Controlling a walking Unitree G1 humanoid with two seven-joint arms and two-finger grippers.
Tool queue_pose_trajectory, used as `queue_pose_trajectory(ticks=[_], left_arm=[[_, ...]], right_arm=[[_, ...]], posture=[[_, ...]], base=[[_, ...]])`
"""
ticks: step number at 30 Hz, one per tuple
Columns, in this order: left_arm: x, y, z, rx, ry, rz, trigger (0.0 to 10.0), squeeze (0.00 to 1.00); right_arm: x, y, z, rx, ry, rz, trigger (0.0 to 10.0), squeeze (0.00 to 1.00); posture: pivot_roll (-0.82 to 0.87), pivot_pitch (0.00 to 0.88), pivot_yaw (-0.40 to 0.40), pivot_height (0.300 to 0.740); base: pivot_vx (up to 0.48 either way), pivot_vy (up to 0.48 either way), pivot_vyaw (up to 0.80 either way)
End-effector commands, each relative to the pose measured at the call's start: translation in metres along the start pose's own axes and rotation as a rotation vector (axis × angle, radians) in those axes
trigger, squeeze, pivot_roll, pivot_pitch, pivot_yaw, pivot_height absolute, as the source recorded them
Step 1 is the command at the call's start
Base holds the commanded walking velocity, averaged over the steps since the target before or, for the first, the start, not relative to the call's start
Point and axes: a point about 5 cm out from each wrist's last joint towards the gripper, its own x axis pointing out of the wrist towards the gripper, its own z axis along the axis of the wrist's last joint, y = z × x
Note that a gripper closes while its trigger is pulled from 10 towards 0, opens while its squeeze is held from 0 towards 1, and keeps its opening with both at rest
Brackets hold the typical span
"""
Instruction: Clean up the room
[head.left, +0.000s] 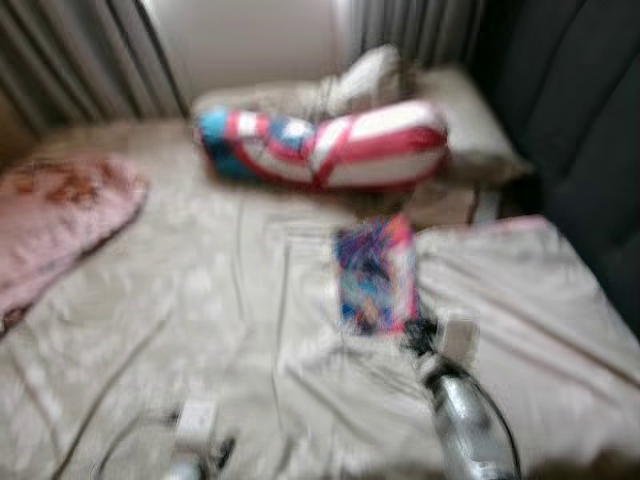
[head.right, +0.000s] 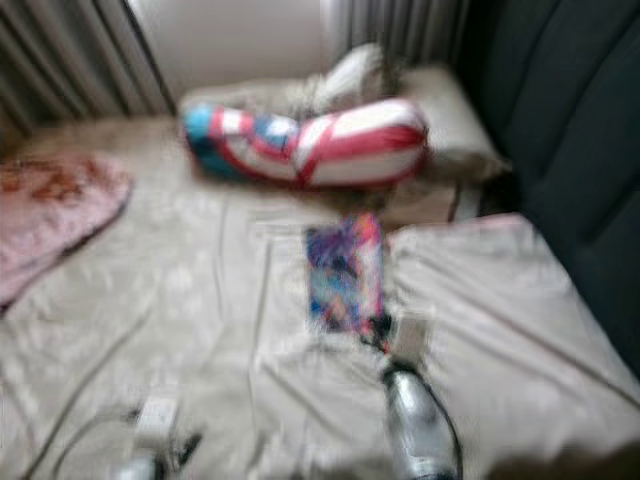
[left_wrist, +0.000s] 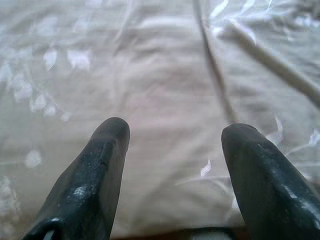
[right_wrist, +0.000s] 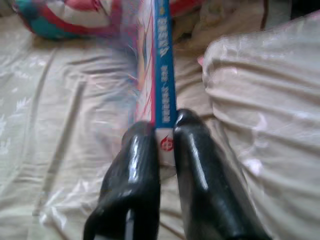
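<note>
Pinching a book (right_wrist: 159, 65) by its lower end, the right gripper (right_wrist: 166, 145) is holding it above the bed (head.left: 200, 300) — the two black fingers (right_wrist: 137, 170) are pressing on either side of the thin blue spine, and the book is sticking out straight ahead of the fingertips. Beyond the book's far end, a red, white and blue pillow (head.left: 325, 145) is lying across the head of the bed, with a pale pillow (head.left: 470, 125) behind it. Off to the right of the fingers, a bunched fold of the beige sheet is rising in a hump. A pink blanket (head.left: 55, 215) is lying well apart on the bed's left side.

The left gripper (left_wrist: 172, 150) is hovering low over the bed — its fingers (left_wrist: 97, 170) are spreading wide apart, with only leaf-patterned sheet between and ahead of them.
</note>
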Motion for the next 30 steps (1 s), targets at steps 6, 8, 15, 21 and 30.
queue_pose_trajectory(ticks=[6,8,15,21,30], left_arm=[[0.000,0.017,0.016,-0.082,-0.104,0.044,10.0,0.00],[0.001,0.019,0.025,-0.089,-0.150,0.046,10.0,0.00],[-0.004,0.029,0.068,-0.103,-0.424,0.055,10.0,0.00],[-0.024,0.037,0.091,-0.081,-0.605,0.063,10.0,0.00],[-0.040,0.017,0.097,-0.049,-0.662,-0.005,10.0,0.00]], right_arm=[[0.004,0.012,0.008,0.012,-0.045,0.048,10.0,0.00],[0.003,0.013,0.008,0.012,-0.040,0.056,10.0,0.00],[0.002,0.016,0.007,0.011,-0.037,0.081,10.0,0.00],[-0.002,0.014,0.009,-0.029,-0.068,0.092,10.0,0.00],[-0.007,0.005,0.017,-0.050,-0.118,0.060,10.0,0.00]], posture=[[-0.02,0.033,0.007,0.740],[-0.02,0.032,0.007,0.740],[-0.03,0.036,0.002,0.740],[-0.03,0.040,-0.008,0.740],[-0.05,0.018,-0.017,0.740]], base=[[0.000,0.000,0.00],[0.000,0.000,0.00],[0.000,0.000,0.00],[0.000,0.000,0.00],[0.000,0.000,0.00]])
